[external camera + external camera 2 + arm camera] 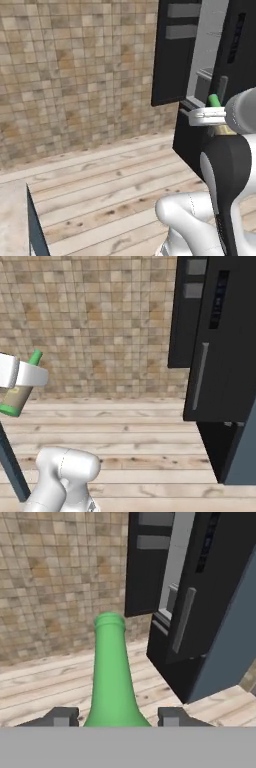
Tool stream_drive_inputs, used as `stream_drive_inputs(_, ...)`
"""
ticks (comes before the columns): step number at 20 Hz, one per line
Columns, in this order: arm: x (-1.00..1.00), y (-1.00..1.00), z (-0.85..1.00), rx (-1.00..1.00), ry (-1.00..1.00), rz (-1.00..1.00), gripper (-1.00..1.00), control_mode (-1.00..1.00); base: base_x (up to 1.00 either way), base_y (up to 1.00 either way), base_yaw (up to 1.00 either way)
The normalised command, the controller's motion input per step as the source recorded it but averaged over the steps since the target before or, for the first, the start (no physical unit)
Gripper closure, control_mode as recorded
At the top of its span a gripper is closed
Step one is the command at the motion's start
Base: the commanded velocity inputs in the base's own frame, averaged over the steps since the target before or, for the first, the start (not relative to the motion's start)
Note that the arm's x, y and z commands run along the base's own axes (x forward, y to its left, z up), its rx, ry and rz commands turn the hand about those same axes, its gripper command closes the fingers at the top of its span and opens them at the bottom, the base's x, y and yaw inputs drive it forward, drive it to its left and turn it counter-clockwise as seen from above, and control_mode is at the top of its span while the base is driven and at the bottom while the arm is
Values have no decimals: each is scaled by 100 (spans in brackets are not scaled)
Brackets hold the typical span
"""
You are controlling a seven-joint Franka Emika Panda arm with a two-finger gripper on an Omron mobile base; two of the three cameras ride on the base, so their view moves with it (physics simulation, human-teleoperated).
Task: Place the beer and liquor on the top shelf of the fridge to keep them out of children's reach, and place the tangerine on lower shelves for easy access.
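A wall of small tan and brown stone tiles (75, 75) is standing behind a floor of pale wooden planks (110, 185), and this background is appearing in all three views. In the left base view, the tall fridge with a black outer door and a grey interior (172, 55) is standing at the upper right with its door partly open, and the white arm is rising in front of it; the slim green glass beer bottle with a tan label (214, 100) is showing just its neck above the white gripper (207, 116), close to the fridge opening. In the right base view, the gripper (27, 376) is sitting at the left edge, and the beer (20, 391) is passing through it at a tilt, neck up to the right, tan label and green base below. The fridge (220, 356) is standing well apart on the right. In the hand view, the green neck of the beer (112, 672) is rising between the two dark fingertips (62, 717), which are pressing on the bottle from both sides, so the gripper (116, 718) is clamping the beer. The fridge (200, 602) is standing ahead to the right, with its grey inside visible through the gap.
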Motion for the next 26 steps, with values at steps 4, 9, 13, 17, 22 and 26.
stream_drive_inputs(4, 0, 0, 0, 0, 0, 0, 100, 100, 99, -7, -7)
stream_drive_inputs(9, 0, 0, 0, 0, 0, 0, 100, 100, 87, -4, -20)
stream_drive_inputs(13, 0, 0, 0, 0, 0, 0, 100, 100, 84, -1, -29)
stream_drive_inputs(17, 0, 0, 0, 0, 0, 0, 100, 100, 88, 0, -33)
stream_drive_inputs(22, 0, 0, 0, 0, 0, 0, 100, 100, 91, 0, -35)
stream_drive_inputs(26, 0, 0, 0, 0, 0, 0, 100, 100, 90, 0, -37)
